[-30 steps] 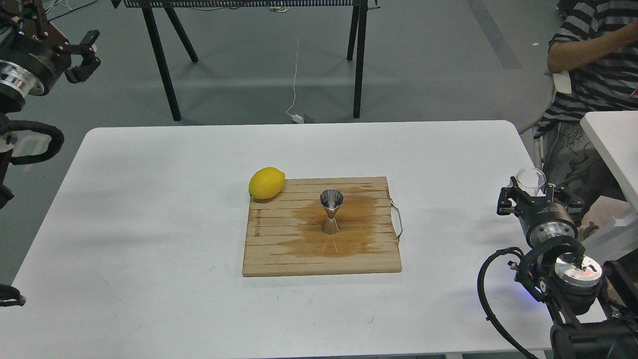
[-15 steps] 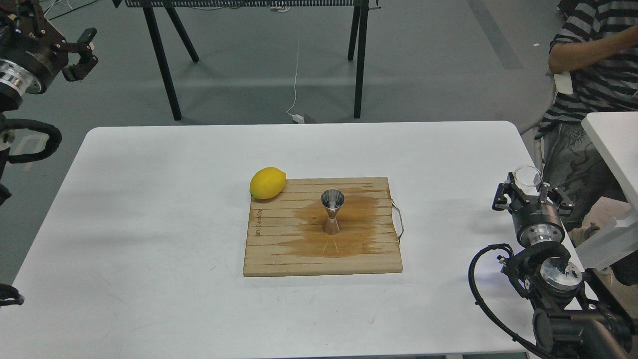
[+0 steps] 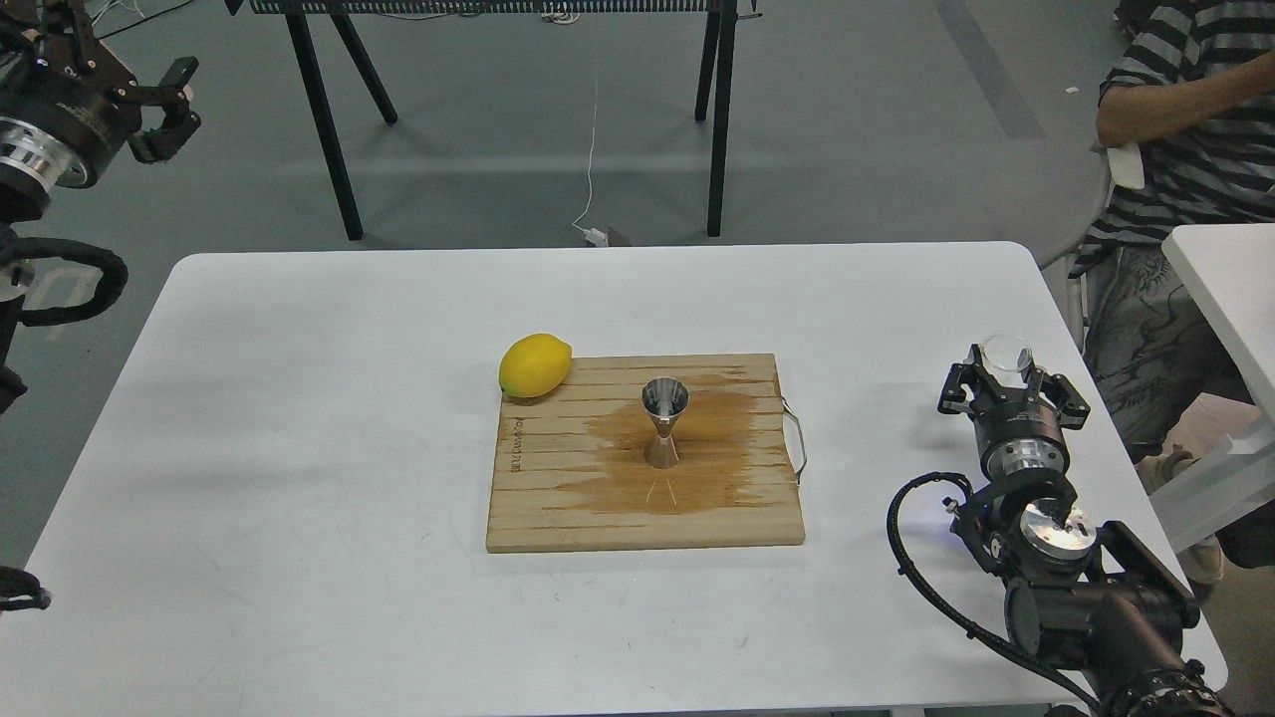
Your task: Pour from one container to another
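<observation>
The shiny steel jigger [image 3: 663, 422] stands upright in the middle of a wooden cutting board [image 3: 558, 498], on a dark wet stain. The small clear cup [image 3: 1005, 356] is held over the table's right side, well right of the board, with my right gripper [image 3: 1008, 373] shut on it. The cup looks upright. My left gripper [image 3: 169, 105] hovers far off at the upper left, beyond the table's edge, its fingers spread open and holding nothing.
A yellow lemon [image 3: 535, 364] rests at the board's back left corner. A metal handle [image 3: 794, 438] sticks out of the board's right side. A seated person [image 3: 1175, 149] is at the back right, and another white table [image 3: 1225, 289] stands at the right.
My right arm has moved left and inward over the table, carrying the clear cup closer to the board. The left gripper barely shifted.
</observation>
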Robot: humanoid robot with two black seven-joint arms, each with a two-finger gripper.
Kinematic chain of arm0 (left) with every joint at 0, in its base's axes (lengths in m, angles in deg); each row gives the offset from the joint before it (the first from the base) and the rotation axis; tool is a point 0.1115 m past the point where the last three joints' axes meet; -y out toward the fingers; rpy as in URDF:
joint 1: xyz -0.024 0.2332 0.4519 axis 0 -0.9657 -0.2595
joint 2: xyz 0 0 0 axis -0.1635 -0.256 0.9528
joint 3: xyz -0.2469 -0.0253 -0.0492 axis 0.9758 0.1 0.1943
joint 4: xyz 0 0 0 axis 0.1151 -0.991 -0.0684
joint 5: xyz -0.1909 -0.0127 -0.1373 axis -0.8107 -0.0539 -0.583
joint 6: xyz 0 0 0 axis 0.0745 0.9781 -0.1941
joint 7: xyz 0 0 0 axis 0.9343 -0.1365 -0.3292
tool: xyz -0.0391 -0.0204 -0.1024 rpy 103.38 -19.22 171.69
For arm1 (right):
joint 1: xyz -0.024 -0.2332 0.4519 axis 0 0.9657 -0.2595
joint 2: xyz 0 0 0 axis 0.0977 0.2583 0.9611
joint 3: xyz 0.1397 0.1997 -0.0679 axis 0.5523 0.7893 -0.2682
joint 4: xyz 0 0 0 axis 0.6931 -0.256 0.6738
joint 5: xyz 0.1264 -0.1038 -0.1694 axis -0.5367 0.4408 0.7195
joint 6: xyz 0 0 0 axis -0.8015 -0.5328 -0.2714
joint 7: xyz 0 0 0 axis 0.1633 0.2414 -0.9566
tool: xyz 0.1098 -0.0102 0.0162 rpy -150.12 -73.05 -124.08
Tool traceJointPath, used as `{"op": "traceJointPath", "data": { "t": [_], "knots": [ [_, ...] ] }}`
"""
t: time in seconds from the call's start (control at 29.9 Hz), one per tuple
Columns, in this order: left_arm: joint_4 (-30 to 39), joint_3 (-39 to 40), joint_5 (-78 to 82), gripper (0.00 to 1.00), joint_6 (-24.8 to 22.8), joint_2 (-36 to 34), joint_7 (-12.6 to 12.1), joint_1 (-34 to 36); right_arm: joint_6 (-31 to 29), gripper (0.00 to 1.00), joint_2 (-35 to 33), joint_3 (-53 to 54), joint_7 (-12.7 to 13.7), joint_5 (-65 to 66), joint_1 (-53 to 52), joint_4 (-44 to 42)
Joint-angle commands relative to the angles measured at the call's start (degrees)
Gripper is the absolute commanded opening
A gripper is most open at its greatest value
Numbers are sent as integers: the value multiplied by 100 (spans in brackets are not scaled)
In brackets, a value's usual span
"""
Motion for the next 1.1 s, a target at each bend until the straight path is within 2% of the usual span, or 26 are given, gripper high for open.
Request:
{"op": "traceJointPath", "data": {
  "t": [0.0, 0.4, 0.47, 0.5, 0.64, 0.7, 0.77, 0.87, 1.07],
  "knots": [
    [1, 0, 1, 100, 0, 4, -4, 0, 22, 43, 2, -7, -1, 0, -33, -121],
    [1, 0, 1, 100, 0, 4, 5, 0, 84, 52, 2, -209, -10, 9, -77, -288],
    [1, 0, 1, 100, 0, 4, -4, 0, 84, 60, 2, -218, -10, 9, -77, -297],
    [1, 0, 1, 100, 0, 4, -4, 0, 84, 71, 2, -209, -10, 9, -77, -297],
    [1, 0, 1, 100, 0, 4, 5, 0, 102, 77, 2, -201, -10, 0, -77, -315],
    [1, 0, 1, 100, 0, 4, -4, 0, 102, 82, 2, -201, -10, 0, -86, -332],
    [1, 0, 1, 100, 0, 4, 5, 0, 102, 92, 2, -192, -10, 0, -86, -333],
    [1, 0, 1, 100, 0, -5, 5, 0, 93, 97, 2, -201, -10, 0, -86, -324],
    [1, 0, 1, 100, 0, -5, -4, 0, 49, 99, 2, -262, -10, 0, -60, -114]
  ]
}}
